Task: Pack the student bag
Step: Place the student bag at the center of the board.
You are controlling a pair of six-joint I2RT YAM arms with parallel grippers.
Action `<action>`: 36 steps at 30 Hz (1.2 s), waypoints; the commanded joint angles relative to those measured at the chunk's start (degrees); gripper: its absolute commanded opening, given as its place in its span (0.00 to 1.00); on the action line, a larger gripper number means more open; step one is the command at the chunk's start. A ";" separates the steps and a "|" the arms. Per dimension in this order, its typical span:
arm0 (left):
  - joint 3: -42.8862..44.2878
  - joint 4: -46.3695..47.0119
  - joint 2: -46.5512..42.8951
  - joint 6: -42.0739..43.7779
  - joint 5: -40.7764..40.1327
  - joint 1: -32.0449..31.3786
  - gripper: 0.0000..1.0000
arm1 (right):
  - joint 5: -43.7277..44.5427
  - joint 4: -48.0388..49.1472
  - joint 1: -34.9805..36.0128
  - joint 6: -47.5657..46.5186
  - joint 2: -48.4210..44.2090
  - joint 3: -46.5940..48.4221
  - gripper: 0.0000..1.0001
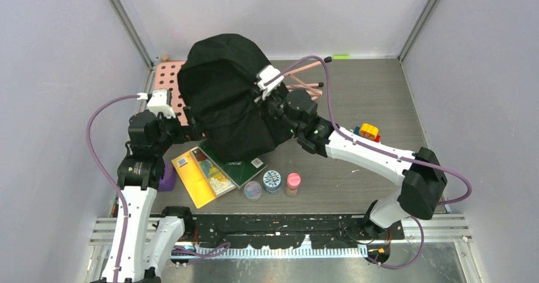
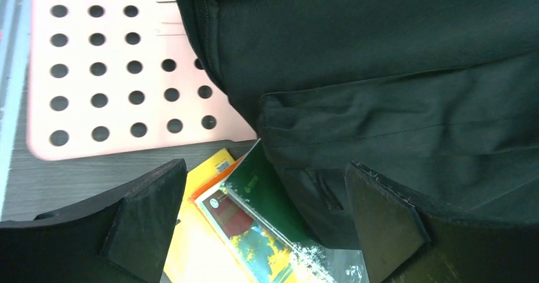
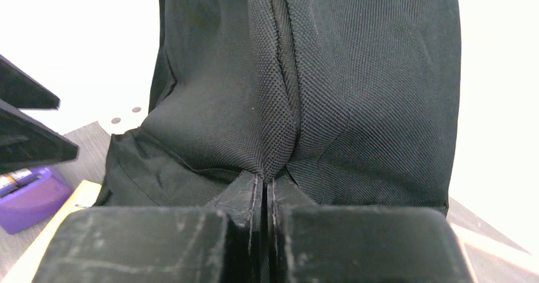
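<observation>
The student bag (image 1: 229, 98) is a large black fabric backpack, held up in the middle of the table; it covers the upper right of the left wrist view (image 2: 381, 73) and fills the right wrist view (image 3: 305, 79). My right gripper (image 1: 274, 108) (image 3: 264, 181) is shut on a fold of the bag's fabric at its right side. My left gripper (image 1: 191, 129) (image 2: 264, 232) is open at the bag's left lower edge, one finger (image 2: 381, 226) against the fabric. A green book (image 1: 238, 165) (image 2: 267, 200), a picture book (image 1: 213, 173) and a yellow book (image 1: 194, 178) lie partly under the bag.
A pink pegboard (image 1: 166, 79) (image 2: 108, 67) lies at the back left. Three small jars (image 1: 272, 181) stand in front of the bag. A purple box (image 1: 167, 176) (image 3: 25, 191) sits by the left arm. Yellow and red toys (image 1: 368, 131) lie at the right. Pink sticks (image 1: 308, 82) lie behind.
</observation>
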 commanded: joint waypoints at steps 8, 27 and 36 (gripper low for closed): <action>3.63 12.03 5.06 -1.42 9.97 -0.17 0.98 | 6.59 16.25 0.38 7.81 -11.23 -20.82 0.09; 7.02 22.47 16.48 -1.97 18.48 -14.96 0.95 | 21.53 -2.54 0.38 18.26 -27.12 -27.09 0.84; 9.71 22.20 17.44 5.25 13.56 -26.14 0.95 | 29.46 -20.29 0.38 19.43 -30.38 -17.51 0.90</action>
